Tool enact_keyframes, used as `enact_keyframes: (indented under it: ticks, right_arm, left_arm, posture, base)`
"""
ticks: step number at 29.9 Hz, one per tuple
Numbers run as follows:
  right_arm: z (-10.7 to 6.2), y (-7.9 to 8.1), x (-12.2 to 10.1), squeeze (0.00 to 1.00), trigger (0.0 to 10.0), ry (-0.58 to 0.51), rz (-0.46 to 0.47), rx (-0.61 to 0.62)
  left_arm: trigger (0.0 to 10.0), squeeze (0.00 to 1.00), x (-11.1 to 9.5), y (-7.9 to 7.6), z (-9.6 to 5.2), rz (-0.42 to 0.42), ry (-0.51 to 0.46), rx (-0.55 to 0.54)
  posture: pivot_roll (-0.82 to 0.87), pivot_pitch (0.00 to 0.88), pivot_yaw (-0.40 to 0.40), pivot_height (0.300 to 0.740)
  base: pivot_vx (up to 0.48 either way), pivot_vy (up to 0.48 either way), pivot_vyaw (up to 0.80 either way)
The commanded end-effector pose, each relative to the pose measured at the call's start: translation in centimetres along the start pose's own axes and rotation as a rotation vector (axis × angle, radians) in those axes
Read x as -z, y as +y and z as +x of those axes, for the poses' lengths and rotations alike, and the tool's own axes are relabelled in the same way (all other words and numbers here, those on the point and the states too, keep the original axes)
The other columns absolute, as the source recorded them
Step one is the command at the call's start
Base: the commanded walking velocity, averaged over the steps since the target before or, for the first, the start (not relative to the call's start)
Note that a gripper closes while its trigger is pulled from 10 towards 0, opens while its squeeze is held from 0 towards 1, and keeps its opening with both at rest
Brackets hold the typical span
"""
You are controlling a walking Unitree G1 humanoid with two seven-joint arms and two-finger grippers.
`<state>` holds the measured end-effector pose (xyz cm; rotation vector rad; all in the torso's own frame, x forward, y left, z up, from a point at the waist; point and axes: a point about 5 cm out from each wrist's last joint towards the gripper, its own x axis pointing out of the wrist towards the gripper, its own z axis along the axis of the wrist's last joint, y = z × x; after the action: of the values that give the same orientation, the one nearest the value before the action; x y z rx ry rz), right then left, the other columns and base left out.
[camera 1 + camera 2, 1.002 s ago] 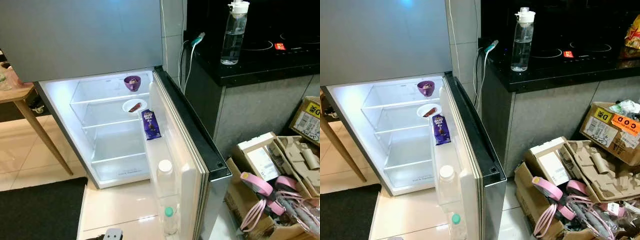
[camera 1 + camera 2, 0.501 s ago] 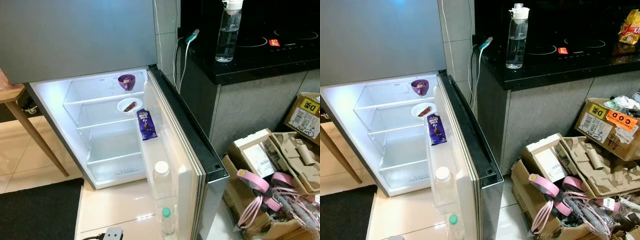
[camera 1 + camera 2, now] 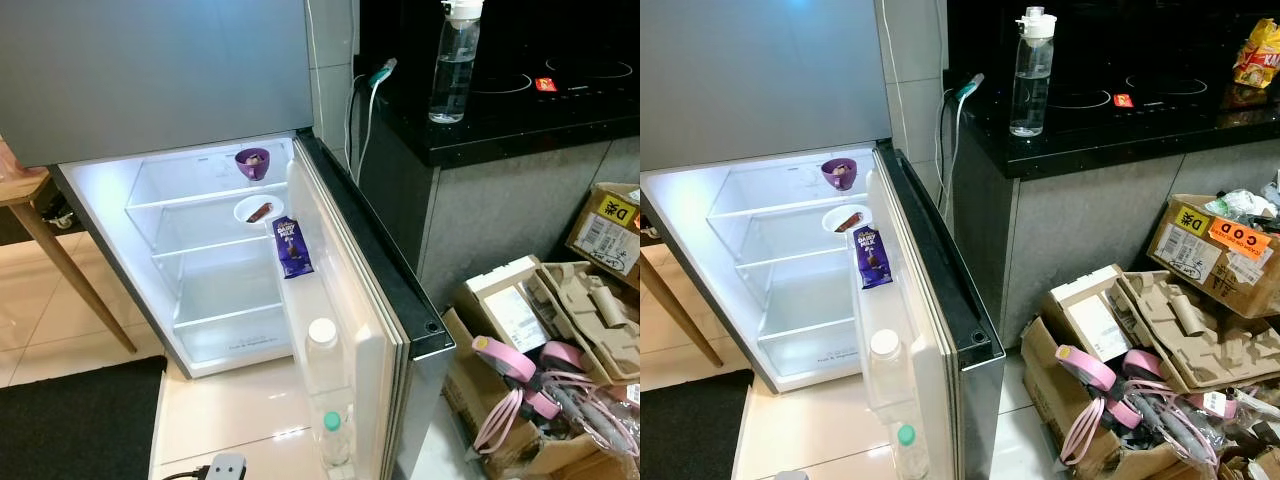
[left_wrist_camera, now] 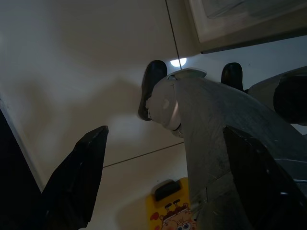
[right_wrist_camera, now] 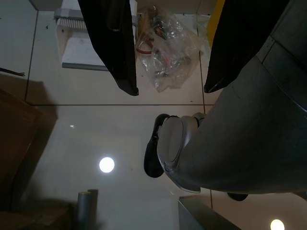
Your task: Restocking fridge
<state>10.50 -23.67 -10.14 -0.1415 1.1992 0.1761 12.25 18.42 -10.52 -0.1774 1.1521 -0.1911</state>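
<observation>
1. Fridge (image 3: 215, 275) lower compartment is lit, its door (image 3: 345, 300) swung wide open toward the camera and standing between the shelves and the counter (image 3: 1110, 130) on the right.
2. Top shelf: purple bowl (image 3: 252, 163) at the back right. Shelf below: white plate (image 3: 259, 211) with a brown bar on it. Lower shelves bare.
3. Door rack, upper: purple chocolate bar (image 3: 293, 248) standing tilted against the door lining. Door rack, lower: white-capped bottle (image 3: 322, 355), and below it a smaller green-capped bottle (image 3: 336, 440).
4. Counter is black, with a clear water bottle (image 3: 1030, 72) upright near its left edge, cooktop behind it, yellow snack bag (image 3: 1257, 52) at the far right. A green-tipped cable (image 3: 368, 110) hangs down the counter's side, just beside the fridge.
5. Floor right of the door is cluttered: open cardboard boxes (image 3: 1160, 330), pink tape rolls (image 3: 1090, 368) with pink cords, a box with a COD label (image 3: 1215, 245). They crowd the space near the door's edge.
6. Left side: wooden table leg (image 3: 70, 270) near the fridge, dark mat (image 3: 75, 420) on the tile floor in front.
7. Left gripper (image 4: 165, 177): hangs over the floor, jaws spread wide, nothing between them; robot foot below.
8. Right gripper (image 5: 170, 52): hangs over the tile floor, jaws apart and empty; a plastic bag on the floor beyond them.
</observation>
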Motion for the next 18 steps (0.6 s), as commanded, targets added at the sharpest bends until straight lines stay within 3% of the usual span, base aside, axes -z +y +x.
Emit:
enact_keyframes:
  ticks: [1,13,18]
  right_arm:
    - [0.11,0.34,-0.15,0.00,10.0,-0.005,-0.006,-0.008]
    - [0.12,0.39,-0.23,0.00,10.0,-0.008,-0.007,-0.013]
    - [0.13,0.41,-0.22,0.00,10.0,-0.008,-0.007,-0.014]
  left_arm:
    - [10.0,0.00,1.54,-0.15,-0.13,0.006,0.063,0.011]
    - [10.0,0.00,1.48,-0.22,-0.10,0.002,0.060,0.012]
    - [10.0,0.00,1.44,-0.12,-0.12,-0.006,0.054,0.002]
  posture:
    - [-0.07,0.000,-0.004,0.740]
    - [-0.07,0.000,-0.003,0.740]
    - [-0.07,0.000,-0.003,0.740]
  base:
    - [-0.480,0.000,0.00]
    - [-0.469,0.000,0.00]
    - [-0.169,0.000,0.00]
